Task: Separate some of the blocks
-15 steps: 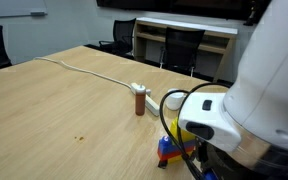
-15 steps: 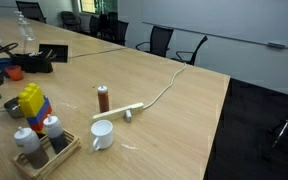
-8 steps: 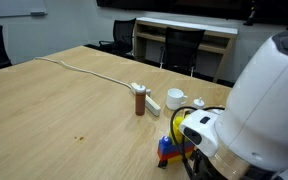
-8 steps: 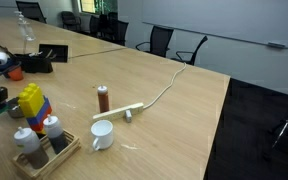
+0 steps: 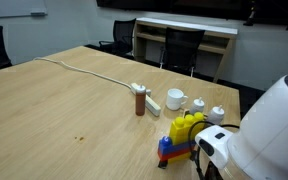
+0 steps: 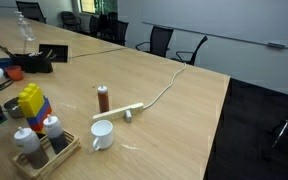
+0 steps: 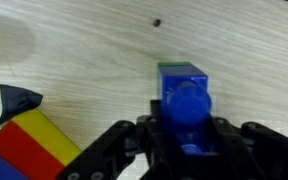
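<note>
In the wrist view the gripper [image 7: 187, 128] comes up from the bottom edge with its jaws drawn in against both sides of a single blue block [image 7: 184, 85], which sits at centre frame, stud towards the camera, over the bare table [image 7: 84, 40]; the claw looks closed on it and holds nothing else; the rest of the blocks [image 7: 29, 140] show as a yellow, red and blue corner at the lower left, apart from the held piece; whether the blue block rests on the wood or hangs above it cannot be told. The main risk, as I judge it, is the smooth plastic slipping from a grip on two faces only, so that the block drops and bounces back into the tower; a swing towards the lower left could also knock the tower over. In an exterior view the tower [image 5: 184, 133] stands at lower centre, yellow uppermost, but the robot's white body [image 5: 269, 125] hides the claw entirely; the brown cylinder [image 5: 139, 101] and white cups [image 5: 174, 100] lie well behind it; in an exterior view the tower [image 6: 30, 103] appears at the left, near a tray [image 6: 69, 150] of shakers that the wrist view never shows, so a toppled tower could land there; only the wrist view shows the grip itself.
</note>
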`<state>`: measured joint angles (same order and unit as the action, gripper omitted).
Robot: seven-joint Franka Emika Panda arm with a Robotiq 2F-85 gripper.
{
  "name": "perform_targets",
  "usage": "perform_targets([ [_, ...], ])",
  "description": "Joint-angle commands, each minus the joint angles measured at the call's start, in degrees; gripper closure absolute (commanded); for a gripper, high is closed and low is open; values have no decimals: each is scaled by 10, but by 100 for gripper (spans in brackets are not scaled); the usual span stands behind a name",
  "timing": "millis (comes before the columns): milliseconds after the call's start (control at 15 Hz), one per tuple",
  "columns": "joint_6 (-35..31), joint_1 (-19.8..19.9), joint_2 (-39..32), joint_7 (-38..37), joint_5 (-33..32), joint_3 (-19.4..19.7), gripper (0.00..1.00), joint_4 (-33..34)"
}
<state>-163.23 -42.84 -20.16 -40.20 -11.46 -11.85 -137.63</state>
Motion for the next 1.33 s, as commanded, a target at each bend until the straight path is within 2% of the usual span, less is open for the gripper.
perform_targets([
  [0, 5, -21, -2, 5, 11, 15, 89, -1],
  [267, 41, -10, -17, 36, 15, 18, 89, 15],
  [667, 45, 7, -52, 109, 41, 15, 89, 49],
  [733, 45, 7, -55, 118, 46, 15, 67, 54],
  [800, 46, 7, -56, 126, 52, 15, 39, 58],
  [933, 52, 6, -55, 139, 62, 14, 32, 66],
  [1133, 73, 2, -46, 145, 66, 15, 10, 77],
  [1267, 100, -3, -35, 137, 62, 19, 1, 86],
])
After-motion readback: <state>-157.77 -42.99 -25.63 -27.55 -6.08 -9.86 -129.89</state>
